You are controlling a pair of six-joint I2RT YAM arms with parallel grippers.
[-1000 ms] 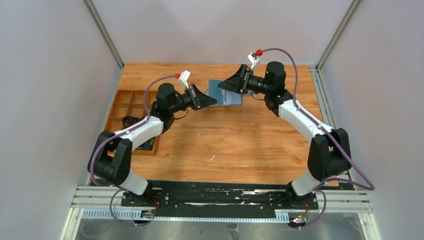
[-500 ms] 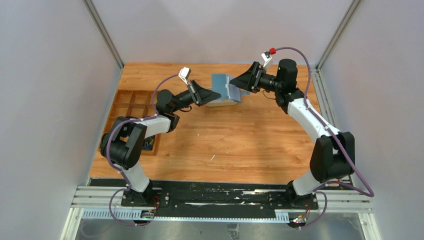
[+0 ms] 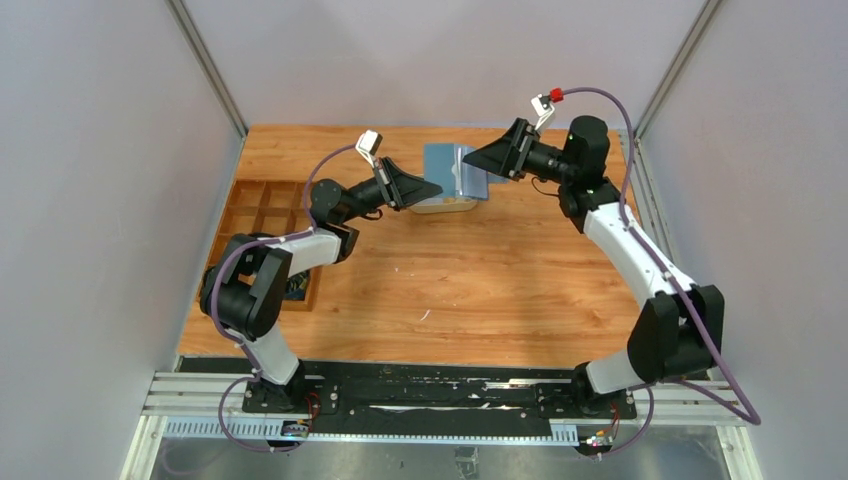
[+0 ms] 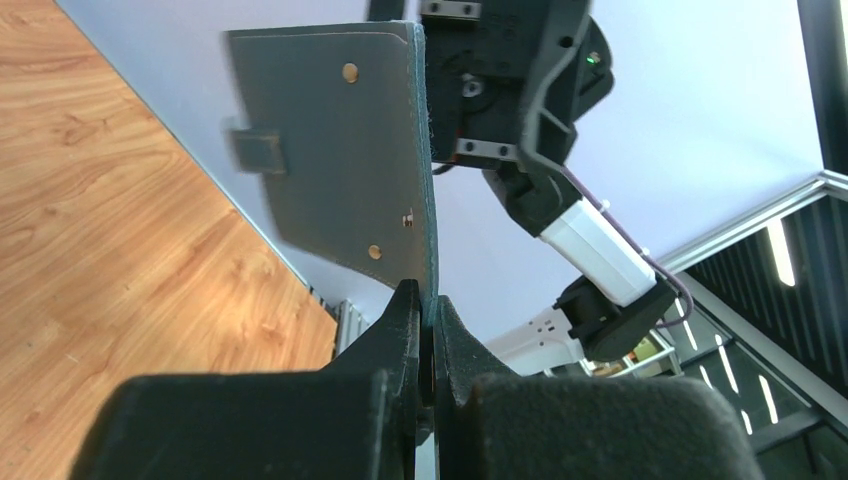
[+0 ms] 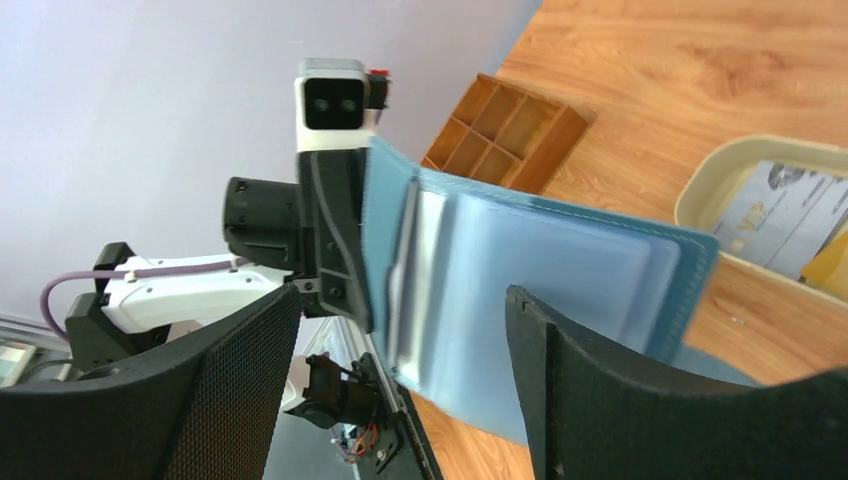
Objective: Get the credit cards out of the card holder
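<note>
The teal-blue card holder point(image 3: 448, 170) hangs in the air above the back of the table, opened like a book. My left gripper point(image 4: 430, 305) is shut on its lower edge, and its grey-blue outer face with the snap tab point(image 4: 330, 150) stands upright. In the right wrist view the holder's lighter blue pocketed inside point(image 5: 520, 270) faces my right gripper point(image 5: 402, 300), which is open just in front of it, gripping nothing. Two credit cards, one whitish point(image 5: 780, 205) and one yellow point(image 5: 830, 265), lie in the beige tray point(image 5: 715, 165). Whether a card sits in the pockets is unclear.
The oval beige tray point(image 3: 442, 207) rests on the table directly under the held holder. A brown wooden compartment box point(image 3: 262, 215) sits at the table's left edge, beside the left arm's elbow. Grey walls close in the left, back and right sides.
The left gripper has lifted the card holder up off the tray area and it now stands open. The right gripper has moved a little to the right, still just in front of the holder.
</note>
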